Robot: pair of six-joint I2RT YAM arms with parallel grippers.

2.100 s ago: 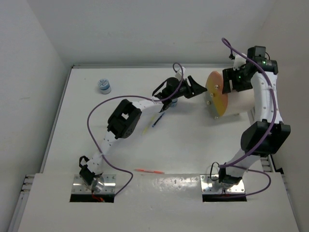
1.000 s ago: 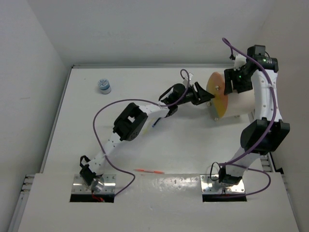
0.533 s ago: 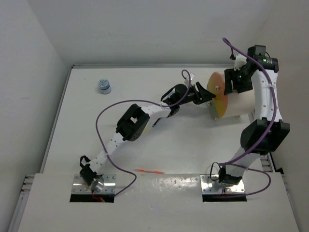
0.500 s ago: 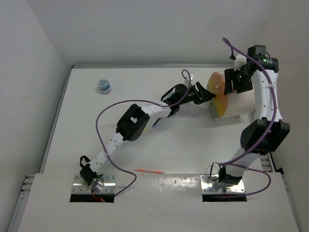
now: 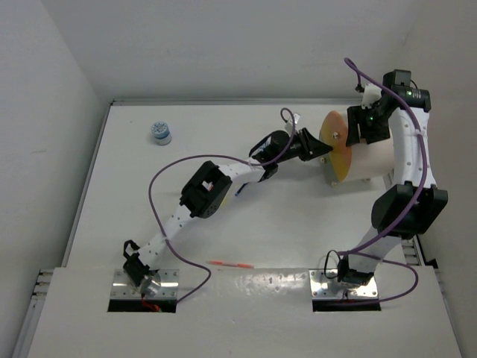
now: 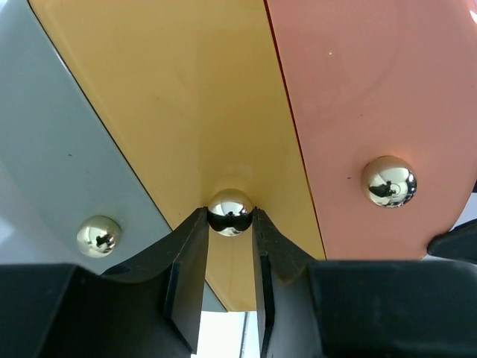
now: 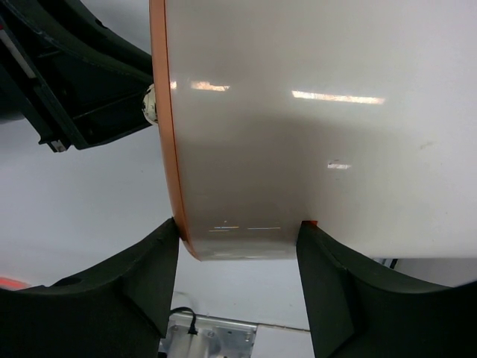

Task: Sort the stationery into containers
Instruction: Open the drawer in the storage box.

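The container is a cream drum [image 5: 367, 155] lying on its side at the right, its round orange-yellow front disc [image 5: 337, 148] facing left. In the left wrist view the disc has grey, yellow [image 6: 186, 97] and salmon sectors, each with a shiny metal knob. My left gripper [image 5: 318, 147] is shut on the middle knob [image 6: 229, 212] of the yellow sector. My right gripper [image 5: 364, 125] rests part open against the drum [image 7: 313, 127] from above, one finger [image 7: 112, 291] against the orange front rim. A blue-and-white cylinder [image 5: 160, 133] stands at the far left. An orange-red pen [image 5: 231, 264] lies near the front edge.
A bit of a blue pen [image 5: 239, 191] shows under the left arm's forearm. The left arm [image 5: 205, 190] stretches diagonally across the table's middle. The walls close in behind and to the right of the drum.
My left gripper has moved right to the drum's front disc and closed on the middle knob. The right gripper and the drum have stayed put.
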